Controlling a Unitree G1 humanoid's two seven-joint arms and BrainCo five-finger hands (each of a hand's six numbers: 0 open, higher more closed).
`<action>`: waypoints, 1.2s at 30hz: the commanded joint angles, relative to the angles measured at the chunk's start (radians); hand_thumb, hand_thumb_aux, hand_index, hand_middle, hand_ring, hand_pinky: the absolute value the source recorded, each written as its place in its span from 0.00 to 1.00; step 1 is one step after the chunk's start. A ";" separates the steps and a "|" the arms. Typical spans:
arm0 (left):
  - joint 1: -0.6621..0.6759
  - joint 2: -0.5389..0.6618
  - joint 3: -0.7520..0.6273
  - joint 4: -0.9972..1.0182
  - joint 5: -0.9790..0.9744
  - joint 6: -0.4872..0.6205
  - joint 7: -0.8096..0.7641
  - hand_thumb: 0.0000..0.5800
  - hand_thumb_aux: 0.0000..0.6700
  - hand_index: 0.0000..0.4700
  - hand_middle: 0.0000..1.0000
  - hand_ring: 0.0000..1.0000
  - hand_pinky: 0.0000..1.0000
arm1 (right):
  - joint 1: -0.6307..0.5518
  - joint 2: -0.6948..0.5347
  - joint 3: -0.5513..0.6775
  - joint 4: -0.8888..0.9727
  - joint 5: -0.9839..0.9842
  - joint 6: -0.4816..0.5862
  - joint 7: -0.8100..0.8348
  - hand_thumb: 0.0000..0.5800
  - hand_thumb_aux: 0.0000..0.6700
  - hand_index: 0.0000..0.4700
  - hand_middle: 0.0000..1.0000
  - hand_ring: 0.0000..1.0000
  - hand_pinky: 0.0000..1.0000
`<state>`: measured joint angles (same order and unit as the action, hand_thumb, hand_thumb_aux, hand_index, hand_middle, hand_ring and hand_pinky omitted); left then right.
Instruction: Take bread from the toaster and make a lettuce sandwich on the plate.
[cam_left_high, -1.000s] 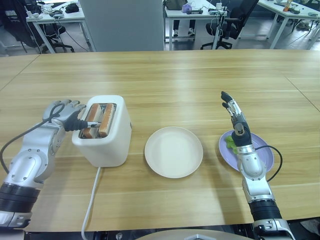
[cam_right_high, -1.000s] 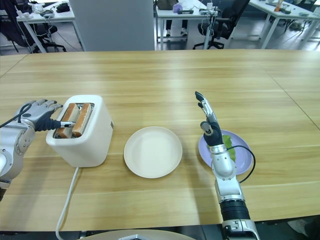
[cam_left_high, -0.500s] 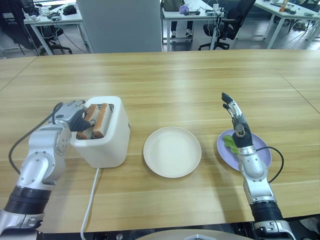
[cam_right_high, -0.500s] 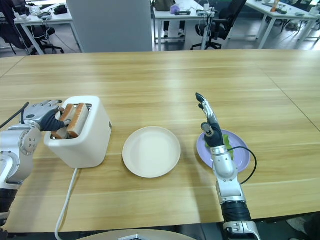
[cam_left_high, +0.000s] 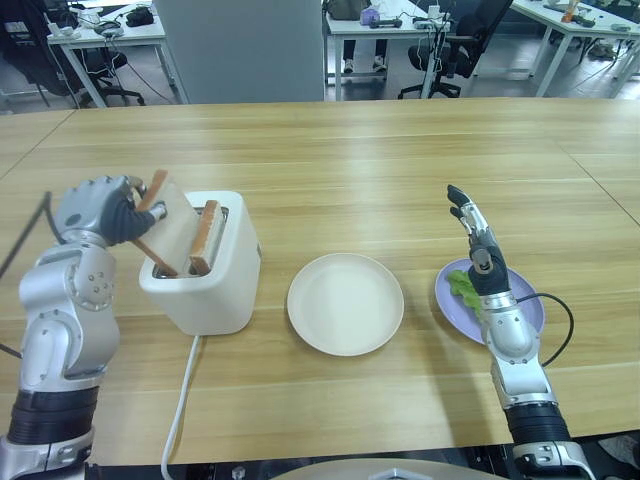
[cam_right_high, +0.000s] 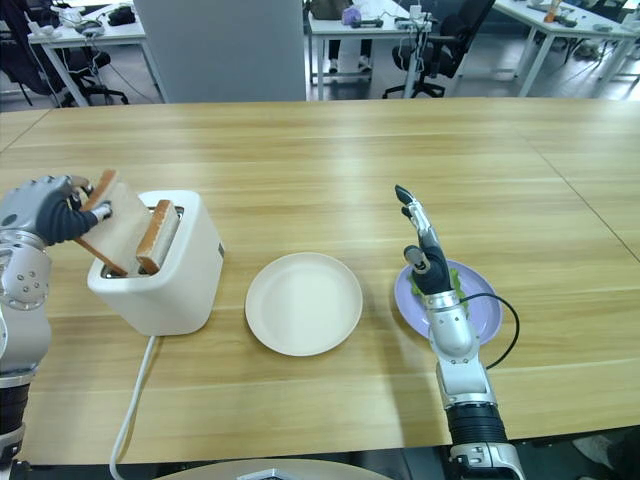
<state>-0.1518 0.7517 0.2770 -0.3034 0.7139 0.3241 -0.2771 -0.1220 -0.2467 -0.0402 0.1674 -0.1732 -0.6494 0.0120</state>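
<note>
Currently | left hand (cam_left_high: 95, 208) fingers holding bread (cam_left_high: 166, 226) (tilted, partly in toaster (cam_left_high: 215, 290)) | right hand (cam_left_high: 473, 236) fingers wide

— Where did the two eyes sit?
— Side by side on the head, above the near edge of the table (cam_left_high: 400, 150), facing forward and down at close range.
— What did they share?
— Nearly everything: toaster (cam_left_high: 215, 290) at nine o'clock of the white plate (cam_left_high: 345, 303), purple plate (cam_right_high: 485, 305) at three, office desks (cam_left_high: 400, 22) at twelve. The right eye showed it all shifted slightly left.
</note>
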 joint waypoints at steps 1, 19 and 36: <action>-0.028 -0.029 0.058 -0.051 -0.055 -0.013 0.057 1.00 1.00 0.98 1.00 1.00 1.00 | -0.008 -0.040 -0.031 0.001 -0.125 0.013 -0.071 0.00 0.00 0.00 0.00 0.00 0.00; -0.140 -0.236 -0.218 -0.192 -0.458 -0.062 -0.127 1.00 1.00 0.98 1.00 1.00 1.00 | -0.183 -0.539 0.240 0.620 -0.723 0.113 -0.422 0.00 0.00 0.00 0.00 0.00 0.00; -0.522 -0.234 -0.628 0.696 -0.430 -0.656 -0.426 1.00 1.00 0.98 1.00 1.00 1.00 | -0.238 -0.589 0.431 0.837 -0.751 0.081 -0.563 0.77 0.52 0.51 0.00 0.00 0.00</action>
<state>-0.6532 0.5337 -0.3143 0.3097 0.2800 -0.2844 -0.6698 -0.3597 -0.8211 0.3693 0.9914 -0.9264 -0.5594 -0.5461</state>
